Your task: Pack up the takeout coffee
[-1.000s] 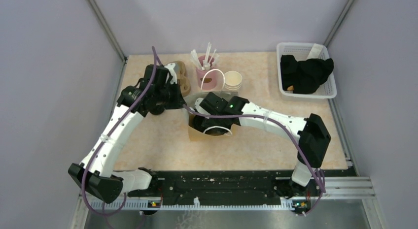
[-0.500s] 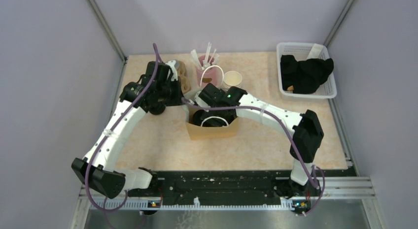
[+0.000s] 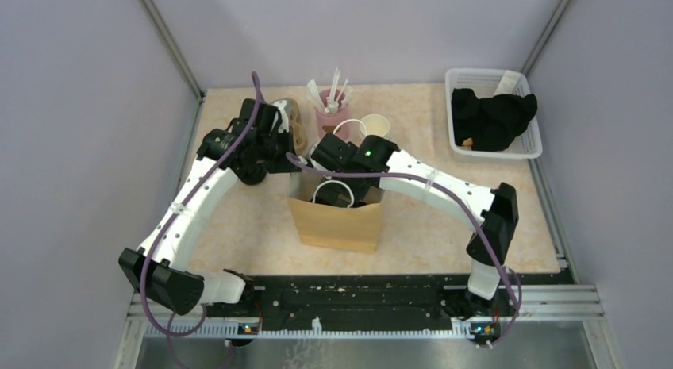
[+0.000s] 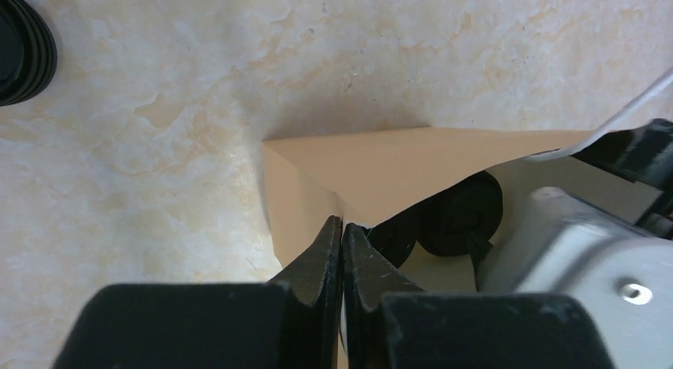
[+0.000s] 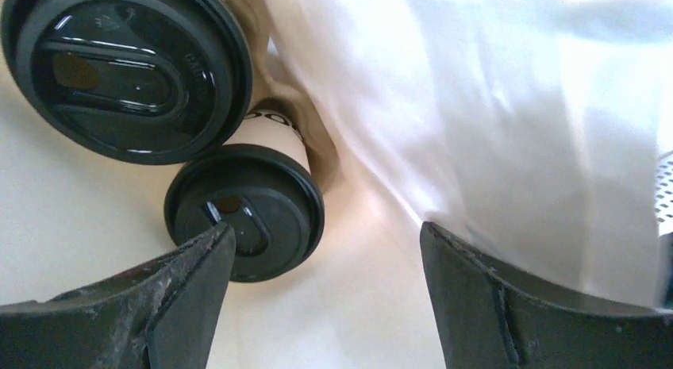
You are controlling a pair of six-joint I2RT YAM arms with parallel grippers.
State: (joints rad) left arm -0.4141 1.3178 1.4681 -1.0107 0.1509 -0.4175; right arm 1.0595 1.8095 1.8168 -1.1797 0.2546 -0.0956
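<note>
A brown paper bag [image 3: 337, 226] stands upright mid-table, mouth up. My left gripper [image 4: 342, 222] is shut on the bag's rim [image 4: 381, 167] at its left corner; from above it [image 3: 295, 164] sits at the bag's far-left edge. Inside the bag are the takeout coffee cups: one black lid [image 5: 119, 67] close at upper left and a second lid [image 5: 254, 210] lower, with white cup side and dark lettering [image 5: 274, 127] between. My right gripper [image 5: 325, 258] reaches into the bag mouth [image 3: 337, 196], open and holding nothing. Its left finger [image 5: 190, 282] overlaps the lower lid's edge.
Behind the bag stand a pink cup of stirrers [image 3: 332, 107], lidless white cups [image 3: 374, 127] and brown cardboard pieces [image 3: 294, 123]. A white basket with black items [image 3: 492, 111] is at the far right. A stack of black lids [image 4: 20, 44] lies left of the bag.
The bag still stands upright, more of its front face now showing. The right gripper has opened wider inside it. Both wrists have shifted slightly toward the back.
</note>
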